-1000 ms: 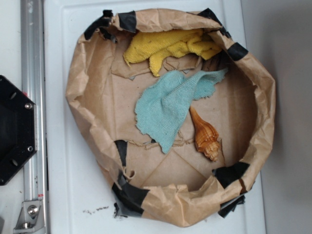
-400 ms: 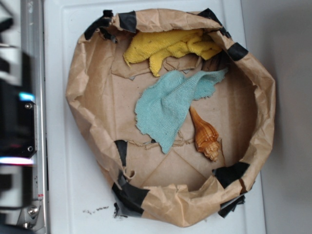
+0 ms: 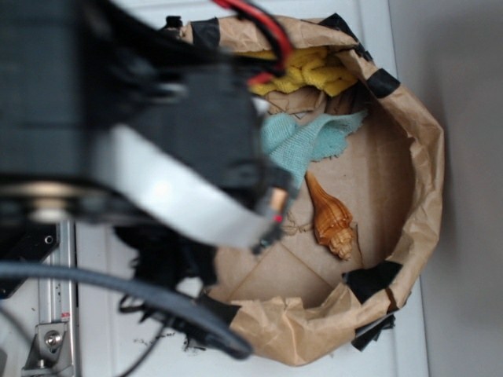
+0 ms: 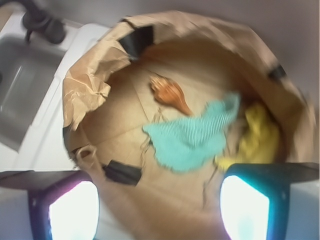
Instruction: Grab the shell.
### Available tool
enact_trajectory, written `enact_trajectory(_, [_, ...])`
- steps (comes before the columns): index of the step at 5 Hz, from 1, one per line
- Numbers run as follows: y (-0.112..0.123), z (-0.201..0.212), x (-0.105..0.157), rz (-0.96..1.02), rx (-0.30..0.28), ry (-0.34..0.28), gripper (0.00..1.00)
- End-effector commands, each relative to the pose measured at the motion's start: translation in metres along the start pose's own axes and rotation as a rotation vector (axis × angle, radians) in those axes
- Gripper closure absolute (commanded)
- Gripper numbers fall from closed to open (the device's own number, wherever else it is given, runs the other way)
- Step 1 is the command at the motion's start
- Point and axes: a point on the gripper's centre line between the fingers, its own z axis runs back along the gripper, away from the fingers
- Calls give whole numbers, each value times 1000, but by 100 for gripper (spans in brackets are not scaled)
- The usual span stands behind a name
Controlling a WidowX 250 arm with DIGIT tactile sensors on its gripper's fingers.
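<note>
We see the end effector (image 4: 160, 200) spread, empty, above the paper basin (image 3: 420, 157); the shell (image 3: 330, 218) lies just right of the teal cloth (image 3: 302, 141). We should straddle its ribbed body

Blurred arm (image 3: 149, 157) fills the left side — end effector (image 4: 160, 200) fingers spread, empty.
</note>
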Motion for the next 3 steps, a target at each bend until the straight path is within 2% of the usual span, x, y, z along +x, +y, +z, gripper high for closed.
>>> enact_trajectory(1, [18,-50,31,-129,-35,61,0])
enact_trajectory(2, [15,-69,53,-229,-16,79,0])
enact_trajectory(3, [10,-86,73,-227,-31,60,0])
